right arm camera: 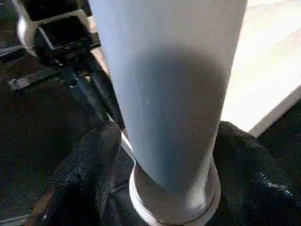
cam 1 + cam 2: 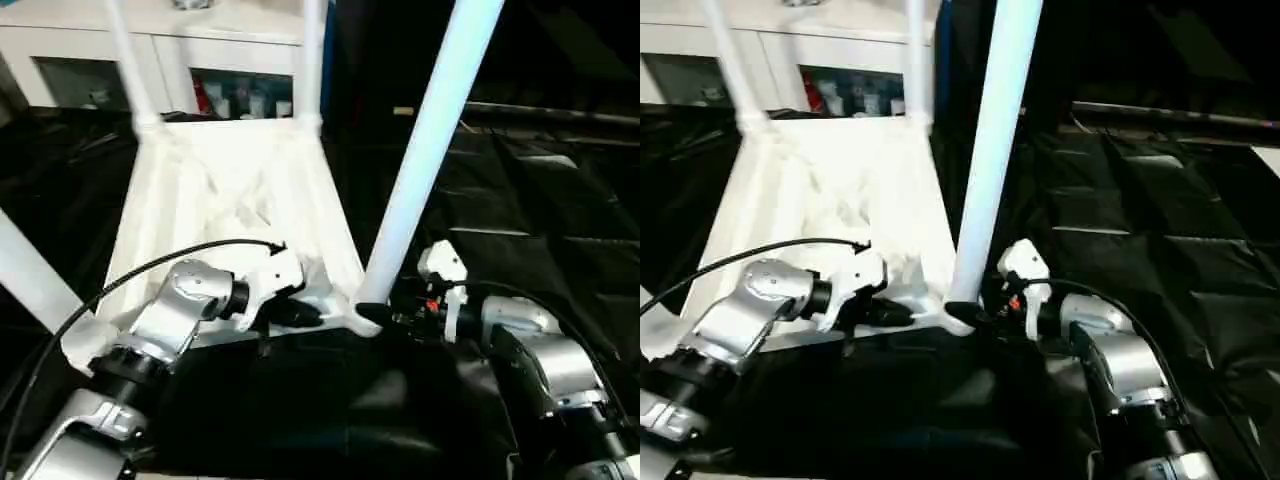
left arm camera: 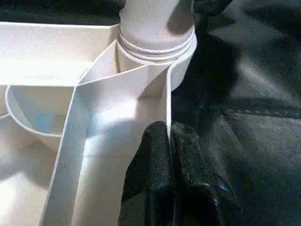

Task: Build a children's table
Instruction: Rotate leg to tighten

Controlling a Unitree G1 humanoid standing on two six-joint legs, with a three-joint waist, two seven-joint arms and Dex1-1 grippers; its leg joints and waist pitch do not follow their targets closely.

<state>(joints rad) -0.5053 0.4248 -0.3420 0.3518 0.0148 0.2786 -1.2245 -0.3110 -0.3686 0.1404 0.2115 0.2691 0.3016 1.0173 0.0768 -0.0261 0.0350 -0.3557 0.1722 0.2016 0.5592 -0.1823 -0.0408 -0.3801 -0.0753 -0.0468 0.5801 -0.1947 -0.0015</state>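
Note:
The children's table lies upside down, its white rimmed top (image 2: 230, 190) on the black cover. White legs stand in the far sockets (image 2: 130, 60) (image 2: 312, 60) and the near left socket (image 2: 30, 270). A fourth leg (image 2: 430, 130) rises, tilted, from the near right corner socket (image 3: 157, 42). My left gripper (image 3: 169, 136) is shut on the thin rim wall beside that corner (image 2: 305, 315). My right gripper (image 1: 164, 141) stands open around the base of that leg (image 2: 375, 315). One finger (image 1: 89, 165) is a little apart from the tube.
The black-covered work table (image 2: 530, 220) spreads wide to the right and in front. A white cabinet (image 2: 200, 40) with small coloured items stands behind the table. A black cable (image 2: 130, 275) arcs over my left forearm.

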